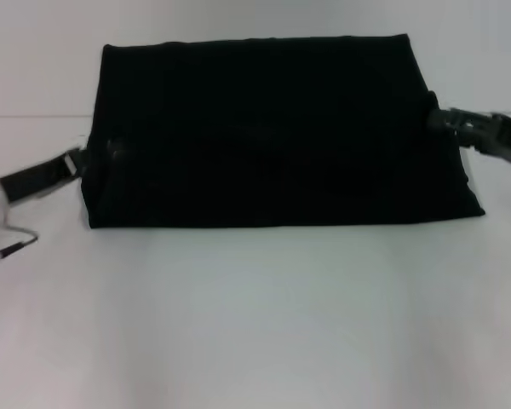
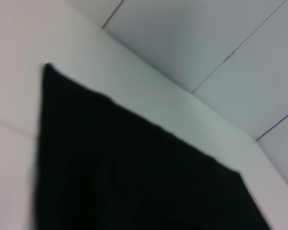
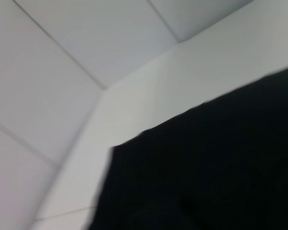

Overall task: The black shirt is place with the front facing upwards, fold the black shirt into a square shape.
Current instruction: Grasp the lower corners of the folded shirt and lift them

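Left tool (image 1: 92,158) and right tool (image 1: 439,119) touch the side edges of the folded black shirt (image 1: 272,132) on the white surface (image 1: 255,324); I cannot tell their grip. No writing shows.

Before me a plain white surface (image 1: 255,324) fills the lower half of the frame and runs up both sides. Across the top it carries on past a thin seam. From my wrists I see grey-white panels (image 2: 197,43) with thin dark seams. The light is soft and even.
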